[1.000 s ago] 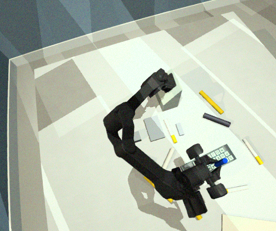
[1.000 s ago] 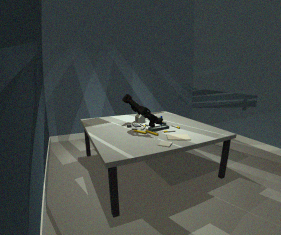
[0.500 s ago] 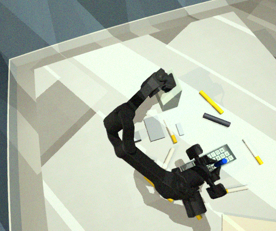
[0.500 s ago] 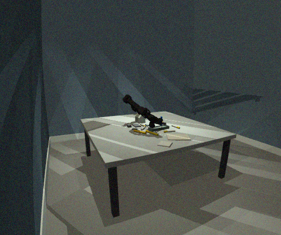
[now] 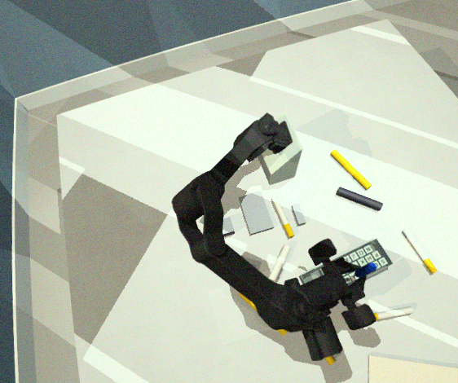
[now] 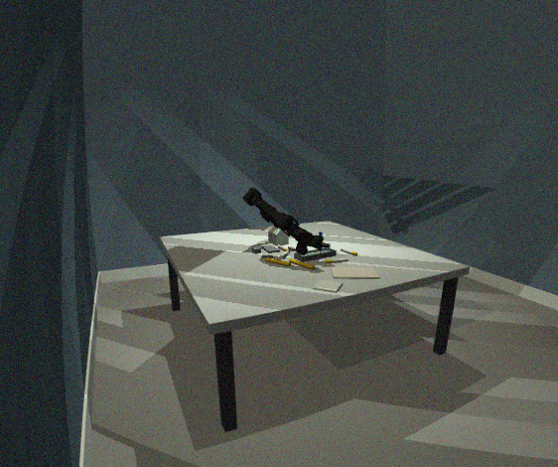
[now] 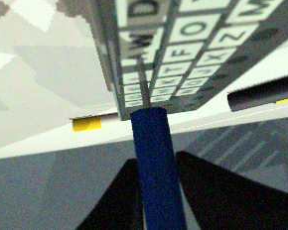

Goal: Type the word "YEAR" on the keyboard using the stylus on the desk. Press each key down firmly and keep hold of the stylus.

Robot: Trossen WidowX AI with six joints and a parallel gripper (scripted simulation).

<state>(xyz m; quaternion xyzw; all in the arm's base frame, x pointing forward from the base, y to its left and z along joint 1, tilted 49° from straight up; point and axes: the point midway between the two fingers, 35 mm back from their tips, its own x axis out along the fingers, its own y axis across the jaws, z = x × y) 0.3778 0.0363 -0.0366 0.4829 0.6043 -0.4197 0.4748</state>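
My gripper (image 5: pixel 356 275) (image 7: pixel 156 164) is shut on the blue stylus (image 5: pixel 366 270) (image 6: pixel 320 234) (image 7: pixel 153 132), low over the keyboard (image 5: pixel 380 247) (image 6: pixel 314 255) (image 7: pixel 214 89). The stylus's thin grey shaft reaches over the lettered keys. In the wrist view its tip appears by the A and W keys, in the row along the keyboard's left side there. Whether the tip touches or presses a key cannot be told. The arm hides part of the keyboard in the top view.
A pale block (image 5: pixel 284 166) stands near the arm's base. A yellow rod (image 5: pixel 350 169) and a dark rod (image 5: pixel 358 198) (image 7: pixel 263 92) lie beyond the keyboard. White-and-yellow pens (image 5: pixel 419 251) (image 5: pixel 396 313) lie around it. A grey plate (image 5: pixel 256 215) and a beige pad (image 5: pixel 415 369) (image 6: pixel 354 272) lie flat.
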